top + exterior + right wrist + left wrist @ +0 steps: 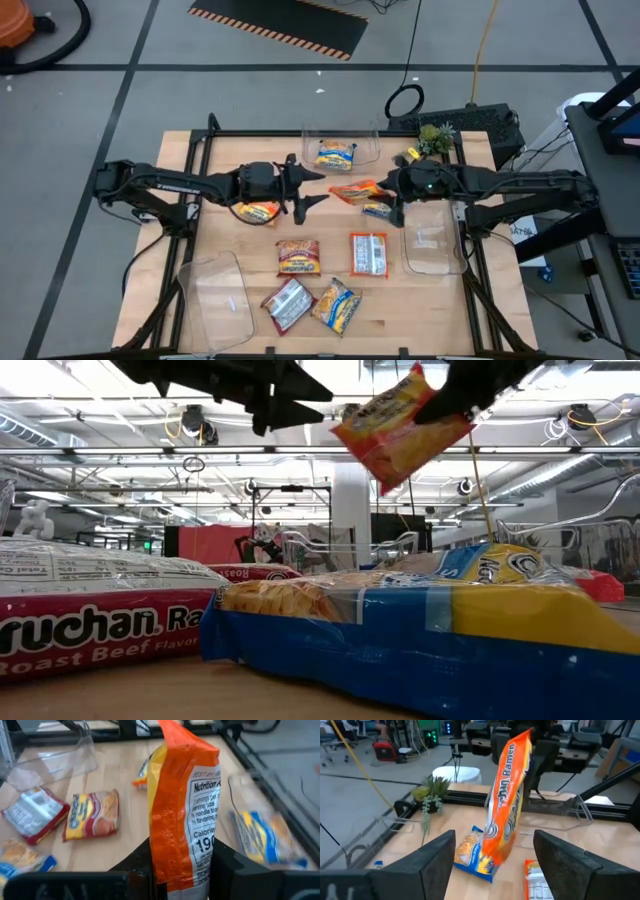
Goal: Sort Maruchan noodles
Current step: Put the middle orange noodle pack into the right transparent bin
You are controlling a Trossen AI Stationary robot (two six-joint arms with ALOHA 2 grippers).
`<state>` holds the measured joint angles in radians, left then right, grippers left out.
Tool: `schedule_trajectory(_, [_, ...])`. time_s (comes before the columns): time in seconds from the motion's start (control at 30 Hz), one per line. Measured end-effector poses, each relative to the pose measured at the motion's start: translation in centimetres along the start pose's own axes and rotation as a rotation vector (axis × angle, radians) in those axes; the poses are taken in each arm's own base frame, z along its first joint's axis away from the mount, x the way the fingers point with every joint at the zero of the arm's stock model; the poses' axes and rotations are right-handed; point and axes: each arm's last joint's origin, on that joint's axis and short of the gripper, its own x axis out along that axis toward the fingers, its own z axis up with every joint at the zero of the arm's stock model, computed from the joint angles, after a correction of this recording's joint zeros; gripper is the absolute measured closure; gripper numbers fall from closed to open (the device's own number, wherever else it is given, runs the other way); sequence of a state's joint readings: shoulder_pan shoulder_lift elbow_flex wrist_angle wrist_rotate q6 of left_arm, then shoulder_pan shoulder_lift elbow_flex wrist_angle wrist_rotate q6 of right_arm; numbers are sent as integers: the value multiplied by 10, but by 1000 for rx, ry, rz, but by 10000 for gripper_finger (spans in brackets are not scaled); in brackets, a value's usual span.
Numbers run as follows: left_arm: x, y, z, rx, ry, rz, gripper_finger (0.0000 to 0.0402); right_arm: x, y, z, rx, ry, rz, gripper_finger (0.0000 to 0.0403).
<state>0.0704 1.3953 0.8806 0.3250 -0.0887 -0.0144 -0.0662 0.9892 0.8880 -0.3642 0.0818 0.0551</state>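
My right gripper is over the table's middle, shut on an orange noodle packet that is lifted off the table. My left gripper is open just left of that packet and touches nothing; in the left wrist view its fingers stand apart in front of the packet. A blue-and-yellow packet lies flat on the table under the held one. Another orange packet lies beneath my left arm. Several more packets lie flat nearer the near edge. My right gripper pinches the orange packet between its two fingers at one short end, the end by the nutrition label. It comes from the table's right, and the packet reaches out beyond the fingers toward my left gripper. The packet is lifted clear, on edge and tilted.
A clear bin at the far edge holds a blue-and-yellow packet. A second clear bin sits right of middle, and a third near the left front corner. A small potted plant stands at the far right.
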Motion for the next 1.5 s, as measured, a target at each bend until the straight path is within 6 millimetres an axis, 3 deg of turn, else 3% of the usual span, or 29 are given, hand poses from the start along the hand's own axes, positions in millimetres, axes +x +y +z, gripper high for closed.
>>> schedule_trajectory(0.2, [-15, 2, 6, 10, 38, 19, 128, -33, -1, 16, 87, 89, -8, 299])
schedule_trajectory(0.5, [-16, 2, -1, 13, 110, 20, 128, -74, -4, 40, 97, 323, -68, 299])
schedule_trajectory(0.63, [-17, -2, -2, -3, 120, 7, 128, -85, -5, 36, 136, 425, -77, 299])
schedule_trajectory(0.87, [-18, -13, -2, 14, 118, -30, 128, -100, -6, 12, 194, 728, -103, 296])
schedule_trajectory(1.03, [-18, -18, 1, 10, 86, -45, 128, -102, -6, 9, 214, 776, -91, 298])
schedule_trajectory(1.23, [-19, -23, 3, 11, 71, -62, 128, -98, -6, 2, 78, 819, -47, 295])
schedule_trajectory(1.5, [-19, -25, 3, 36, 71, -70, 128, -73, -6, -36, 12, 970, -33, 294])
